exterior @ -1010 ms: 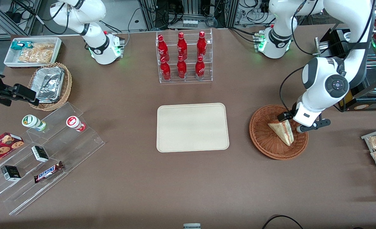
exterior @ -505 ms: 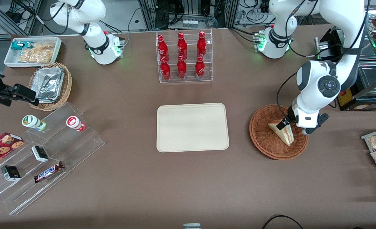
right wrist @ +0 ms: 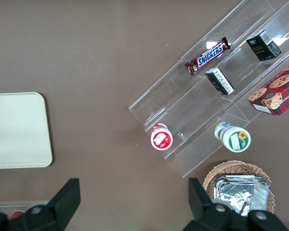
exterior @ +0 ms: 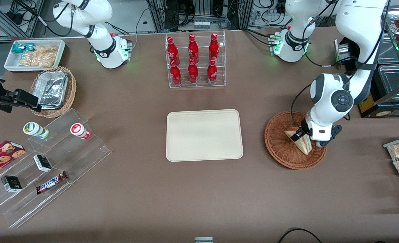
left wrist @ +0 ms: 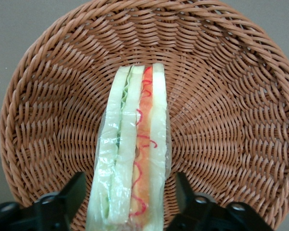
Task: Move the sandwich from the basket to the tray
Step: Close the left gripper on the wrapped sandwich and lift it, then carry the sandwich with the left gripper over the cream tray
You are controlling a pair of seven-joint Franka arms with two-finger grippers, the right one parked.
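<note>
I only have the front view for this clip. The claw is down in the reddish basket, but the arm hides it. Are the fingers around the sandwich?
Observer: Yes. In the left wrist view the claw is open, one finger on each side of the sandwich, with gaps between them and the wrap.
Operator: How does the sandwich sit in the basket?
Observer: On edge, filling side up toward the wrist camera: green layer, then red, between pale bread, on the basket weave.
Operator: Is the tray ready?
Observer: The right wrist view shows a bare corner of the tray, nothing on that part.
</note>
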